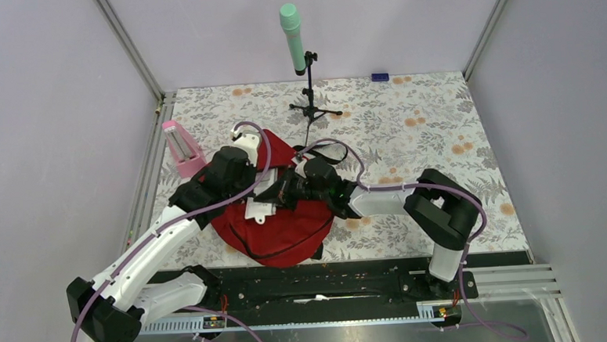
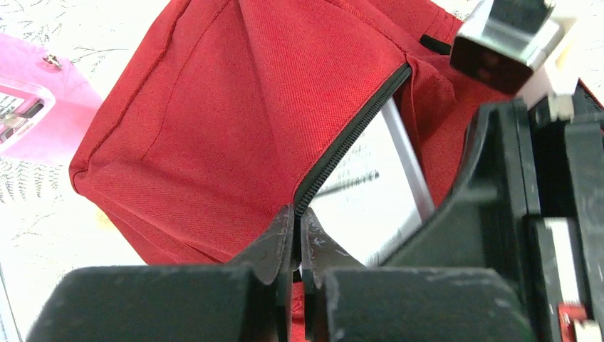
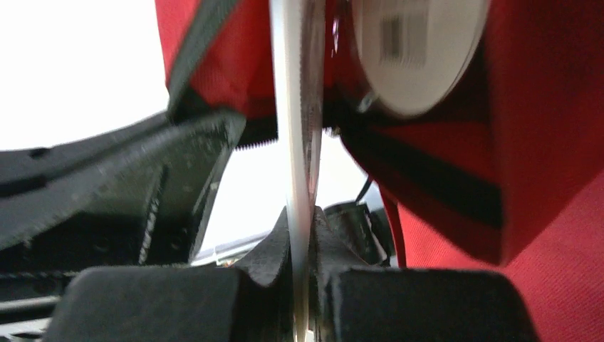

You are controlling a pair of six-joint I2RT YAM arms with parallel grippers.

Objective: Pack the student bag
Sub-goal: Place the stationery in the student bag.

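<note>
Two hands engaged. Left hand (image 2: 295,221) clenched on bag (image 2: 235,107) at zipper edge: hold mouth high. Right hand (image 3: 303,221) grasping thin book (image 3: 290,107): slide it in flat, clear of teeth.

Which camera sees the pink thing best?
The top camera: the pink thing shows whole, beside the student bag. The left wrist camera catches only a cropped part at its edge. The right wrist camera does not show it.

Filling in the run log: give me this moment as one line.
left gripper: shut on backpack zipper edge | right gripper: shut on flat white item | item: partly in backpack
</note>
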